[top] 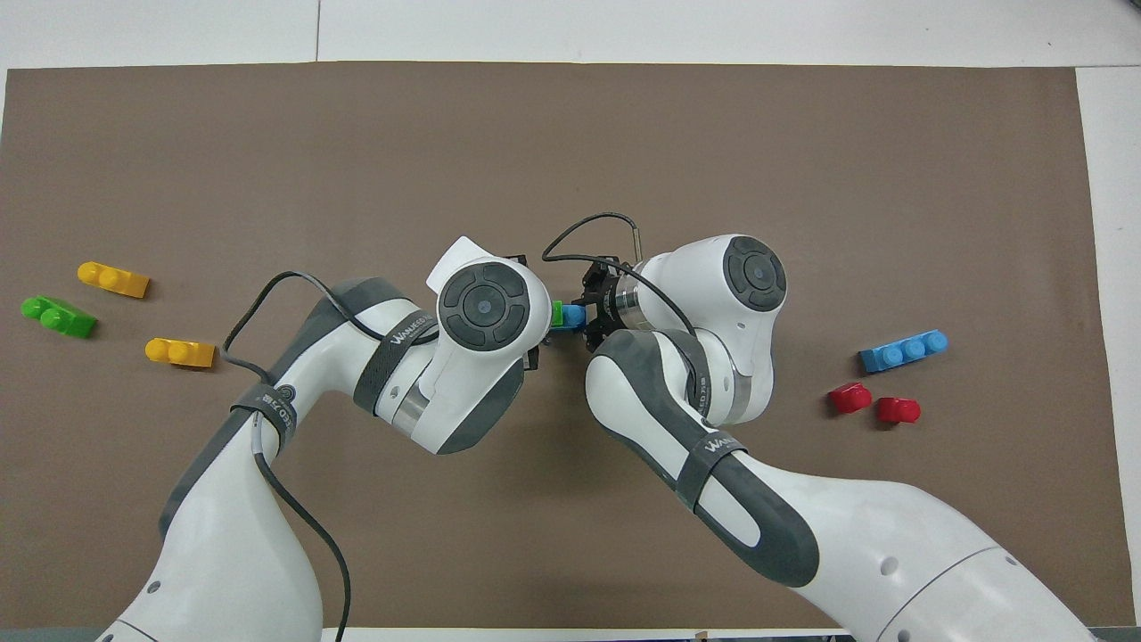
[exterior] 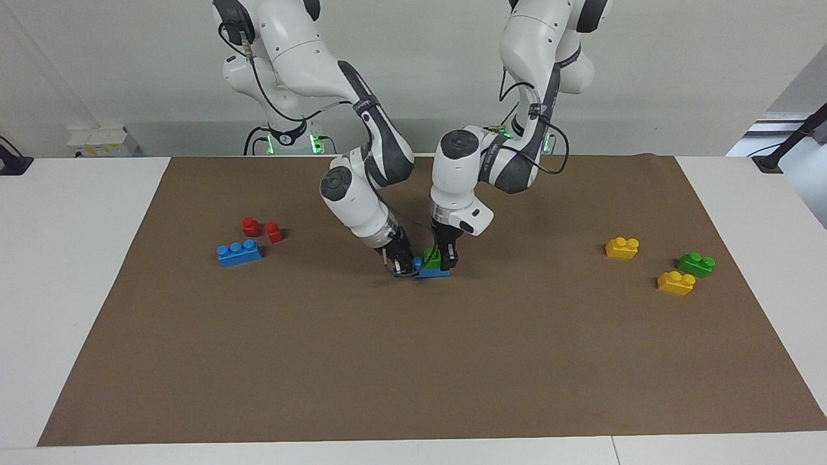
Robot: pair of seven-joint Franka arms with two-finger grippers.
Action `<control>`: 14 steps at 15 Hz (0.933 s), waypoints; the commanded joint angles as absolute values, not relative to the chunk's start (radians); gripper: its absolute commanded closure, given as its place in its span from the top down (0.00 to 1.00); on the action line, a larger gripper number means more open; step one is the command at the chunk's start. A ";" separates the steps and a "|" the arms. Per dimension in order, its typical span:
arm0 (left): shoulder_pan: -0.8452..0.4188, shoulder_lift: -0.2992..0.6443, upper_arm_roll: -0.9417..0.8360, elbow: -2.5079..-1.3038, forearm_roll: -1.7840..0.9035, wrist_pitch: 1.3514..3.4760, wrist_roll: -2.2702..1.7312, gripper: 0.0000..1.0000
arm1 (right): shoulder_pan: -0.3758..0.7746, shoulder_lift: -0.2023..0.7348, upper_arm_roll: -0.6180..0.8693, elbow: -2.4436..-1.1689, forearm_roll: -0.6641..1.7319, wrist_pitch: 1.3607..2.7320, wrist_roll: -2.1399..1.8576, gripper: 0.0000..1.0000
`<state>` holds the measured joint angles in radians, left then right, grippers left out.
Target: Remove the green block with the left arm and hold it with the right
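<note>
A green block (exterior: 431, 258) sits on a blue brick (exterior: 433, 272) at the middle of the brown mat; both show as slivers in the overhead view, green block (top: 556, 314) and blue brick (top: 573, 316). My left gripper (exterior: 446, 255) hangs straight down at the green block, at its end toward the left arm. Its hand hides the block from above. My right gripper (exterior: 404, 265) comes in slanted and is shut on the blue brick's end toward the right arm, low on the mat.
A second green block (exterior: 696, 263) and two yellow bricks (exterior: 622, 247) (exterior: 676, 283) lie toward the left arm's end. A blue three-stud brick (exterior: 239, 252) and two red pieces (exterior: 251, 226) (exterior: 274, 232) lie toward the right arm's end. The brown mat (exterior: 413, 361) covers the table.
</note>
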<state>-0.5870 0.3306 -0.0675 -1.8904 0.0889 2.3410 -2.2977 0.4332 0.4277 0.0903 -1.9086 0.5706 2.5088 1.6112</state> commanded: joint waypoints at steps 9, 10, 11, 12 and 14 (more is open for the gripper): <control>-0.566 0.218 -0.049 -1.862 0.114 2.217 -2.299 0.00 | 0.437 0.430 0.091 -1.908 0.595 2.520 1.620 0.00; -0.561 0.203 -0.048 -1.855 0.114 2.186 -2.284 0.00 | 0.437 0.430 0.091 -1.908 0.595 2.522 1.620 0.00; -0.548 0.195 -0.048 -1.845 0.112 2.160 -2.269 0.00 | 0.436 0.430 0.091 -1.908 0.595 2.520 1.620 0.00; -0.540 0.186 -0.048 -1.838 0.112 2.139 -2.254 0.00 | 0.436 0.430 0.091 -1.908 0.595 2.520 1.620 0.00; -0.514 0.172 -0.046 -1.830 0.112 2.109 -2.208 0.00 | 0.436 0.430 0.091 -1.905 0.594 2.519 1.621 0.00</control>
<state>-0.5397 0.1876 -0.0449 -1.8354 0.0935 2.1505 -2.2530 0.4342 0.4289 0.0910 -1.9065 0.5720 2.5160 1.6127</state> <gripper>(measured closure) 0.656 0.656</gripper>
